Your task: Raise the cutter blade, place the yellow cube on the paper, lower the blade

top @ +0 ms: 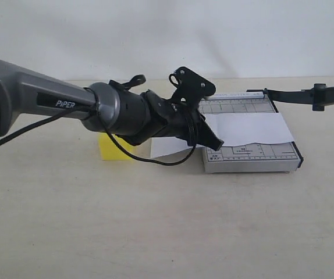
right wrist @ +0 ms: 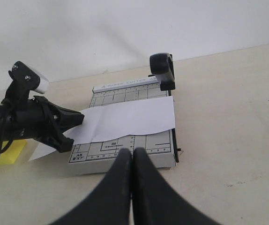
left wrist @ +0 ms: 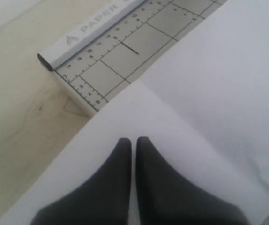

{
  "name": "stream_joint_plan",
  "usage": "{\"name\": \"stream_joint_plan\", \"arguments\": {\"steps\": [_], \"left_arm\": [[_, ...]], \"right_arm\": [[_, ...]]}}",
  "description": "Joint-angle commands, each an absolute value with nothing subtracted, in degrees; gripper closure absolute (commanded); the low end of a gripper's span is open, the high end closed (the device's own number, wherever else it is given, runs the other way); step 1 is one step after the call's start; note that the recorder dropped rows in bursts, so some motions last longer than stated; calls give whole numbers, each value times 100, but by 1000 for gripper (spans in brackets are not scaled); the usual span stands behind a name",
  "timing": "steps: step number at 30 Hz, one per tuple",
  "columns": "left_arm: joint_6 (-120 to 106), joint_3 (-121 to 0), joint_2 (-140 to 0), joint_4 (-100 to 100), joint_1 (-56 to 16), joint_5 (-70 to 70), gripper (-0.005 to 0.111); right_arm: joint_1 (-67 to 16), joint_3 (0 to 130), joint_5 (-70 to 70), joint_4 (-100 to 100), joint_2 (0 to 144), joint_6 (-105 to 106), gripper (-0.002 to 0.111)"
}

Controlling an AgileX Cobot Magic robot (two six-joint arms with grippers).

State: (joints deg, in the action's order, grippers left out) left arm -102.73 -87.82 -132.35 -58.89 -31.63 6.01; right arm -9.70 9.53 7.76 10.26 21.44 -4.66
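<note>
The cutter blade (top: 292, 94) stands raised off the grey gridded base (top: 251, 157), and its thick black handle (right wrist: 162, 70) is in the air at the base's right side. The white paper (top: 248, 128) lies across the base and hangs over its left edge. My left gripper (top: 216, 141) is shut, its tips (left wrist: 133, 139) just above the paper (left wrist: 219, 84) near that edge. The yellow cube (top: 112, 150) sits on the table left of the base, partly hidden behind my left arm. My right gripper (right wrist: 133, 151) is shut and empty, on the near side of the base (right wrist: 125, 149), and is out of the exterior view.
My left arm (top: 126, 113) reaches in from the left across the table (top: 167, 232) to the cutter. A black cable (top: 155, 158) loops under its wrist. A pale wall (top: 155, 35) stands close behind the cutter.
</note>
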Motion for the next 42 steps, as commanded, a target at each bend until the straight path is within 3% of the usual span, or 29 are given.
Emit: {"name": "stream_joint_plan", "arguments": {"steps": [1,29,37,42], "left_arm": [[-10200,-8868,-13244,-5939,-3345,600,102],[-10223,-9519,-13693,-5903,-3664,584,102],[-10266,-9401,-12928,-5915,-3630,482,102],[-10350,-8415,-11901,-5915,-3251,424,102]], "right_arm": [[-985,932,728,1011,2128,-437,108],[-985,932,728,1011,2128,-434,108],[-985,932,728,1011,2128,-434,108],[-985,932,728,1011,2128,-434,108]]}}
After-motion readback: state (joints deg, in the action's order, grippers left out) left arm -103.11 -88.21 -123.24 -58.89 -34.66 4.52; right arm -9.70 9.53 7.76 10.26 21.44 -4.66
